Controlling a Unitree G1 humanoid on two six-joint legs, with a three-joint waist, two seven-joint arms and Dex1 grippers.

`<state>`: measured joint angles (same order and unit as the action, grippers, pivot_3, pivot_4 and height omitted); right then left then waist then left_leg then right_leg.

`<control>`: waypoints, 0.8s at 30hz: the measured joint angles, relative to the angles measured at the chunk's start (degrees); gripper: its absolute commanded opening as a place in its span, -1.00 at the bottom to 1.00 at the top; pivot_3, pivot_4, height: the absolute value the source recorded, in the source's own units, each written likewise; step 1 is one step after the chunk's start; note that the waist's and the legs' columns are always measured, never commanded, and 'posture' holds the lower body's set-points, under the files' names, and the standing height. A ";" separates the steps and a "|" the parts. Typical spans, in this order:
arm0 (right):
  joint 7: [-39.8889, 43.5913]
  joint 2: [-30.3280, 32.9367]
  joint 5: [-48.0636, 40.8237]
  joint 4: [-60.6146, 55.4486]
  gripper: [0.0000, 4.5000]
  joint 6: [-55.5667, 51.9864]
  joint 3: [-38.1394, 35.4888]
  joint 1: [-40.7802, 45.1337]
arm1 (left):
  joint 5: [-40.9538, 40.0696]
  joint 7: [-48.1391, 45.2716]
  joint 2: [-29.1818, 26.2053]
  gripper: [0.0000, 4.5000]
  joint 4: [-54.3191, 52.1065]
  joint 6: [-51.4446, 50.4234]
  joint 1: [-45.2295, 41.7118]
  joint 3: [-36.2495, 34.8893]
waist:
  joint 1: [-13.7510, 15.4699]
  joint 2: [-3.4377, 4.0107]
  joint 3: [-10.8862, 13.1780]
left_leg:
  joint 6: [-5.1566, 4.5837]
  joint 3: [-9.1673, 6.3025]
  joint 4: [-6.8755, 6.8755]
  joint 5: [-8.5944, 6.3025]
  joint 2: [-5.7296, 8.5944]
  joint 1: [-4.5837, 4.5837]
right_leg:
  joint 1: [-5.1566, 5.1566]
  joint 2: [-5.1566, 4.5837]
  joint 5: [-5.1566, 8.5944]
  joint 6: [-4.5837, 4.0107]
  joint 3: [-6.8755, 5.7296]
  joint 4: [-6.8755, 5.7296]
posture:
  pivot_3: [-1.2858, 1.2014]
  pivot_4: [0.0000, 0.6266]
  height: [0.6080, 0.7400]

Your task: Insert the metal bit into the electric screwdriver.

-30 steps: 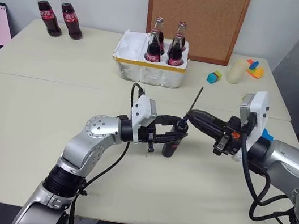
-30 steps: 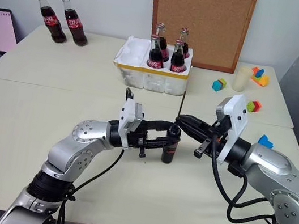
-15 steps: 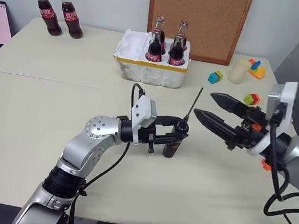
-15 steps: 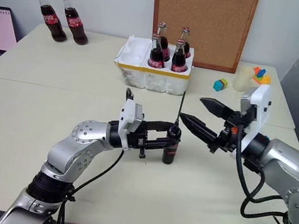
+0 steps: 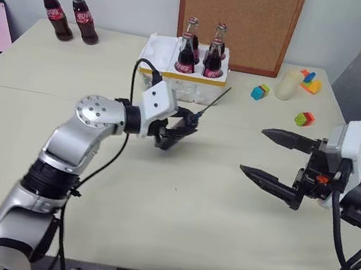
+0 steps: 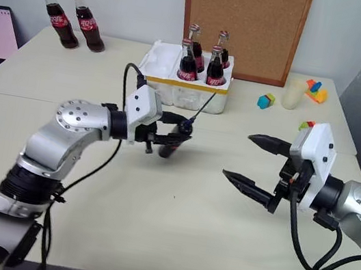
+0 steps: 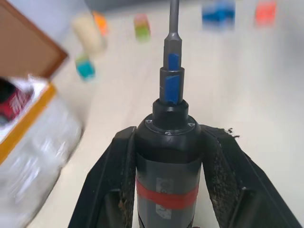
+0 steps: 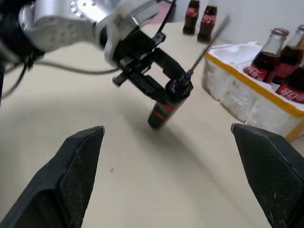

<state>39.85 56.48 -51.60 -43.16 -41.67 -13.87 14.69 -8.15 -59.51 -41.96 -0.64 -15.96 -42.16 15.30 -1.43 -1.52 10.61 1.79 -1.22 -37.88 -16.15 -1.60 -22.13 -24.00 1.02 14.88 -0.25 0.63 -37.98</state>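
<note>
Left pincer clamps electric screwdriver w/ metal bit seated, tilted; right pincer wide, apart. Foam box holds 4 bottles.

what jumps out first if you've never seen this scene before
The left pincer shut around the electric screwdriver, held tilted above the table's middle with the metal bit sticking out of its tip. To the right, the right pincer hangs wide open. Behind stands a white foam box of cola bottles.
</note>
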 measured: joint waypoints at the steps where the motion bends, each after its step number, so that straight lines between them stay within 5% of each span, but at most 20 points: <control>1: 0.63 0.60 1.03 -0.16 1.00 0.28 0.56 0.17 | 2.52 -1.38 -0.41 -0.28 1.79 2.27 -1.41 1.76 | 0.06 0.00 0.00 | 0.00 0.02 -0.02 0.00 0.00 0.01 | 0.01 -0.01 0.00 0.00 0.01 -0.02 | 0.03 -0.52 1.00; 11: 2.87 7.61 4.06 -0.67 1.00 -2.87 3.07 1.16 | 20.06 -5.98 9.35 -0.28 28.39 22.49 -12.30 16.91 | -0.07 -0.02 0.00 | -0.03 0.46 -0.10 -0.01 0.08 0.04 | -0.03 0.01 -0.07 0.08 0.21 -0.10 | 0.03 -0.52 1.00; 17: 1.15 7.75 7.87 -0.19 1.00 -4.13 4.98 0.78 | 25.42 -3.86 12.85 -0.28 39.31 32.17 -16.22 18.71 | 0.06 0.01 -0.02 | -0.03 0.45 -0.09 -0.01 0.03 0.08 | -0.01 0.03 -0.06 0.07 0.13 -0.20 | 0.03 -0.52 1.00; 24: 0.98 7.00 8.38 -0.56 1.00 -4.70 4.99 0.40 | 27.06 -1.74 14.09 0.46 42.78 34.92 -17.05 17.62 | -0.12 0.00 -0.02 | -0.05 0.51 -0.18 0.00 0.03 0.29 | 0.25 -0.03 -0.18 0.26 0.22 -0.19 | 0.03 -0.52 1.00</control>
<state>40.84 63.48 -43.21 -43.71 -46.37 -8.88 15.09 18.91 -61.25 -27.86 42.14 18.96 -59.21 32.92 -1.55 -1.52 10.59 1.74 -0.71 -38.05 -16.15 -1.57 -21.84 -23.75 0.99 14.70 0.01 0.85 -38.17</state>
